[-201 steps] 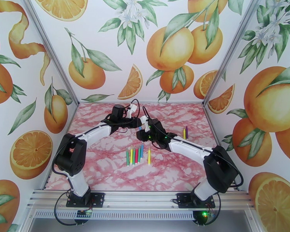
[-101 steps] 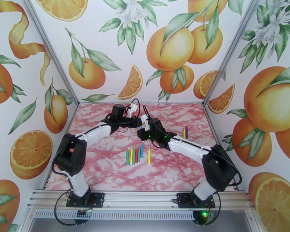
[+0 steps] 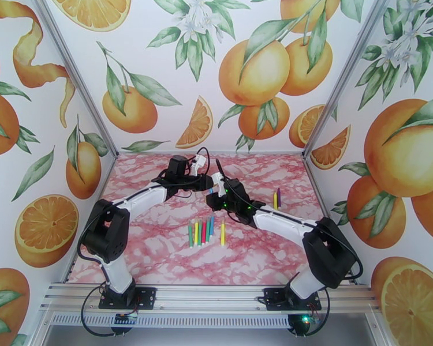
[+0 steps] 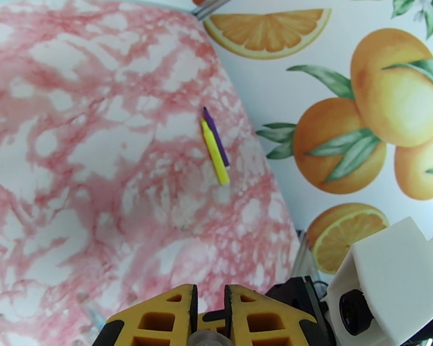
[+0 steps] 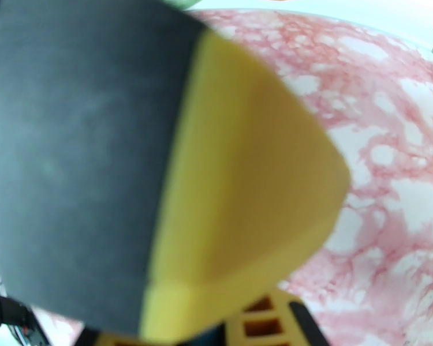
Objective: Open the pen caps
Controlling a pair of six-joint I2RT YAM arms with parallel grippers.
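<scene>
My two grippers meet nose to nose above the middle of the table. The left gripper (image 3: 205, 183) is shut, its yellow fingers (image 4: 159, 315) nearly touching around a small rounded end that looks like a pen. The right gripper (image 3: 212, 191) is shut right against it. The right wrist view has a left finger (image 5: 216, 185) up close and blurred in front of it, so whatever the right fingers hold is hidden. Several capped pens (image 3: 205, 230) lie in a row near the centre front. A yellow pen (image 4: 215, 152) and a purple pen (image 4: 216, 135) lie side by side at the right.
The pink marbled table (image 3: 159, 249) is walled on three sides by orange-print panels (image 3: 159, 82). The pair of pens (image 3: 276, 198) lies close to the right wall. The right wrist's white camera housing (image 4: 401, 278) sits just beside my left fingers.
The right gripper has closed. The right wrist has shifted slightly right and toward the front. The blue bit of pen seen between the grippers earlier still shows.
</scene>
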